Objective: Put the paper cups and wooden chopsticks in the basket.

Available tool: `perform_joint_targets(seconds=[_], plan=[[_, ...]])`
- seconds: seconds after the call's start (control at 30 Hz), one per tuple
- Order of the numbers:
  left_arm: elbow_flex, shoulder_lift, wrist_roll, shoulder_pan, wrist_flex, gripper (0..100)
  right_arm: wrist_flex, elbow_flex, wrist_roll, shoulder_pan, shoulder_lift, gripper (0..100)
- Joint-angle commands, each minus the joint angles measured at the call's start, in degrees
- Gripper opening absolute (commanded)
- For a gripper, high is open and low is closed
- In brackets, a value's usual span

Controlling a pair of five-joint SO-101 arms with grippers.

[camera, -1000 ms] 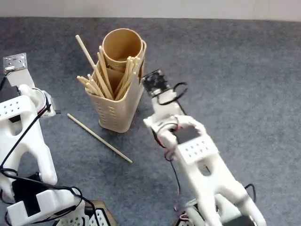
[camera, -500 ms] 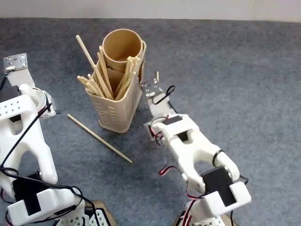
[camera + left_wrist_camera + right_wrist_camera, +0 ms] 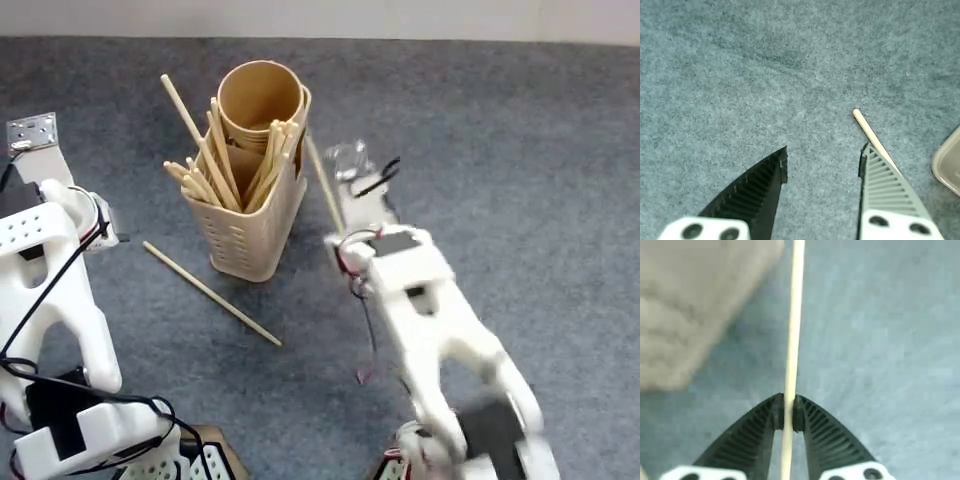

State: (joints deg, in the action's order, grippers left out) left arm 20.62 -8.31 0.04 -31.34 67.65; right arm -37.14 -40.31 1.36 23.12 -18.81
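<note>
A beige slotted basket (image 3: 255,225) holds paper cups (image 3: 258,95) and several wooden chopsticks (image 3: 215,165). My right gripper (image 3: 788,412) is shut on one chopstick (image 3: 795,315). In the high view that chopstick (image 3: 322,180) stands slanted just right of the basket, with the right gripper (image 3: 337,208) low on it. Another chopstick (image 3: 210,292) lies flat on the carpet left of and in front of the basket. My left gripper (image 3: 824,149) hangs open over the carpet, with that loose chopstick's end (image 3: 867,131) beside one finger.
Grey carpet covers the table. The left arm (image 3: 50,260) stands at the left edge, with a metal bracket (image 3: 30,132) behind it. A basket corner (image 3: 947,160) shows in the left wrist view. The blurred basket wall (image 3: 690,305) is close to the held chopstick.
The right arm has come down a little and shut on the chopstick, which now stands out beside the basket. The left arm and the loose chopstick have not moved.
</note>
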Motion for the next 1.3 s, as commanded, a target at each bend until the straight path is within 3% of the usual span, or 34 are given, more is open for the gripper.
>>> perform_joint_targets(seconds=[0.0, 0.1, 0.2, 0.33, 0.6, 0.9, 1.1, 1.27], plan=[[-0.48, -0.66, -0.44, 0.75, -0.62, 25, -1.63, 0.22, -4.13, -1.63, -26.07, 0.5], [-0.57, -0.66, -0.44, 1.01, -0.62, 25, 2.33, 0.31, -4.48, 1.27, -39.78, 0.5], [-0.22, -0.66, -0.44, 1.01, -0.62, 25, 9.8, 0.84, -4.22, 6.81, -43.56, 0.5], [-0.22, -0.57, -0.44, 1.01, -0.62, 25, 20.26, 0.92, -4.22, 12.88, -38.55, 0.5], [-0.22, -0.57, -0.44, 1.1, -0.62, 25, 35.12, 5.14, -4.48, 16.48, -19.74, 0.5], [-0.31, -0.57, -0.44, 1.1, -0.62, 25, 39.25, 5.23, -6.33, 16.92, -14.46, 1.4], [-0.31, -0.57, -0.44, 0.84, -0.62, 25, 38.81, 5.23, -8.7, 16.84, -14.81, 17.3], [-0.31, -0.57, -0.44, 0.84, -0.62, 25, 38.81, 5.23, -8.62, 16.66, -14.81, 17.8]])
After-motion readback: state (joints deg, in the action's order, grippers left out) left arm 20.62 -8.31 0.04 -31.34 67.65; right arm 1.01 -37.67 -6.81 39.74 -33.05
